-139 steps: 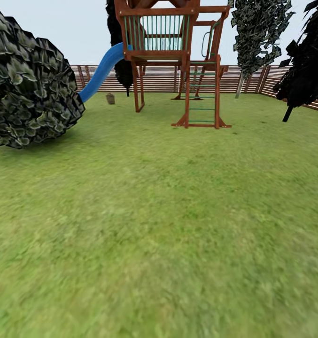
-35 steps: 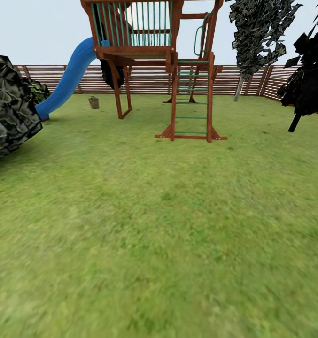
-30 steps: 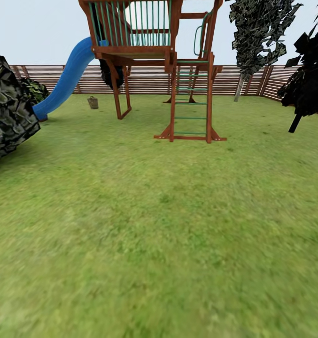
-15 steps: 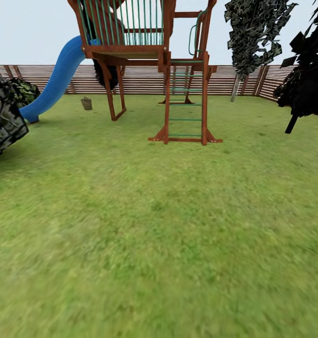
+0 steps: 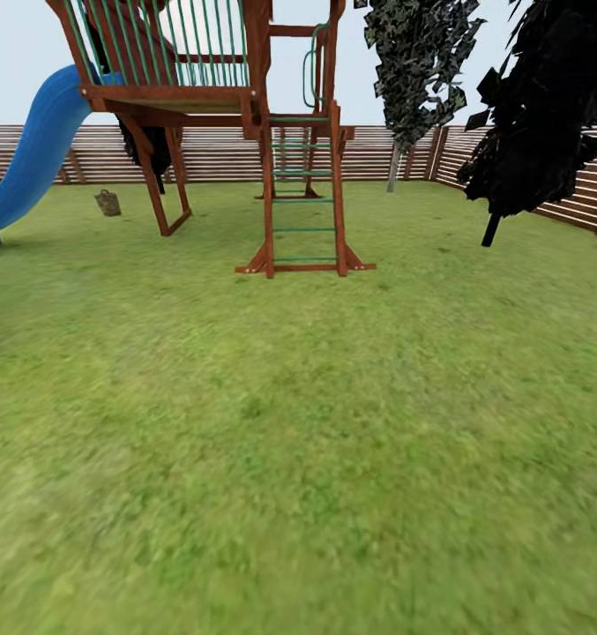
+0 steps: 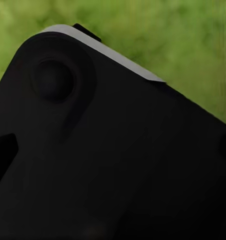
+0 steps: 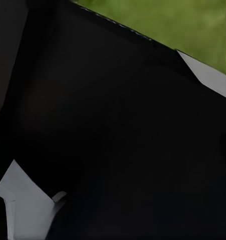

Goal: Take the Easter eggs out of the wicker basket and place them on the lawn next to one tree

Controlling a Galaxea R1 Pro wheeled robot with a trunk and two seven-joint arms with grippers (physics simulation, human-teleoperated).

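1. Lawn (image 5: 298,459) takes up the whole near and middle ground in my head view, short bright green grass running out to the fence (image 5: 219,154).
2. Far back on the right of centre stands the tree (image 5: 393,168). Its pale straight trunk rises just in front of the fence, and its dark foliage is speckled with pale leaves.
3. Nearer to me on the right, a black-leaved tree (image 5: 545,106) leans on a thin dark trunk, well apart from the pale-trunked one.
4. Between me and the fence stands the wooden play tower (image 5: 201,88). Its green-runged ladder (image 5: 302,203) comes down to the grass near the middle, and a blue slide (image 5: 33,159) descends at the far left.
5. A small grey-brown container (image 5: 108,203) sits on the grass between the slide and the tower's leg. It is too far off for me to tell what it is or what it holds.
6. From the left wrist view I get a black rounded housing (image 6: 113,160) with a pale edge, close to the lens, and grass past its corner.
7. From the right wrist view I get another dark body panel (image 7: 118,125) with grey patches, and a wedge of grass beyond it.
8. I can say only that both wrist cameras point downward at grass past close black bodywork. I cannot tell how the jaws of the left gripper or the right gripper stand.
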